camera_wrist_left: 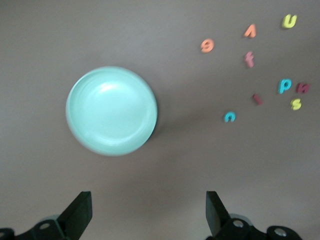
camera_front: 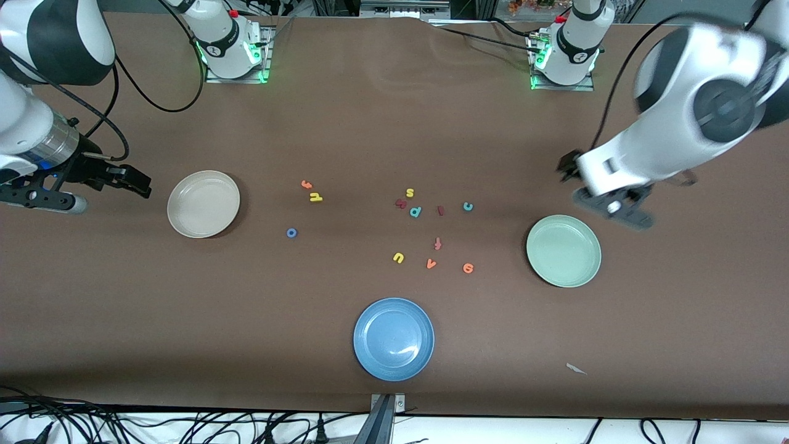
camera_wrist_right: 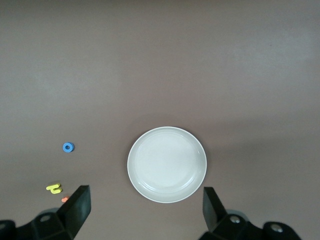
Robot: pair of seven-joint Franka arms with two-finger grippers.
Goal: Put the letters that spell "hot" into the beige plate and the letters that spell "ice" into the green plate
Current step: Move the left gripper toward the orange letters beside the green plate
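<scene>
The beige plate (camera_front: 203,203) (camera_wrist_right: 167,164) lies empty toward the right arm's end, and the green plate (camera_front: 563,250) (camera_wrist_left: 111,111) lies empty toward the left arm's end. Between them are the orange t (camera_front: 306,184), yellow h (camera_front: 315,197) (camera_wrist_right: 54,188) and blue o (camera_front: 291,232) (camera_wrist_right: 68,147). Also there are the dark red i (camera_front: 440,210) (camera_wrist_left: 257,99), teal c (camera_front: 468,206) (camera_wrist_left: 229,116) and orange e (camera_front: 468,267) (camera_wrist_left: 206,46). My right gripper (camera_front: 138,182) (camera_wrist_right: 145,210) hangs open beside the beige plate. Open and holding nothing, my left gripper (camera_front: 616,213) (camera_wrist_left: 147,212) hovers beside the green plate.
A blue plate (camera_front: 394,338) sits nearest the front camera. Other letters lie among the task's own: yellow s (camera_front: 410,193), teal p (camera_front: 415,211), a redder t (camera_front: 437,243), yellow u (camera_front: 398,257), orange v (camera_front: 431,264). A paper scrap (camera_front: 576,369) lies near the front edge.
</scene>
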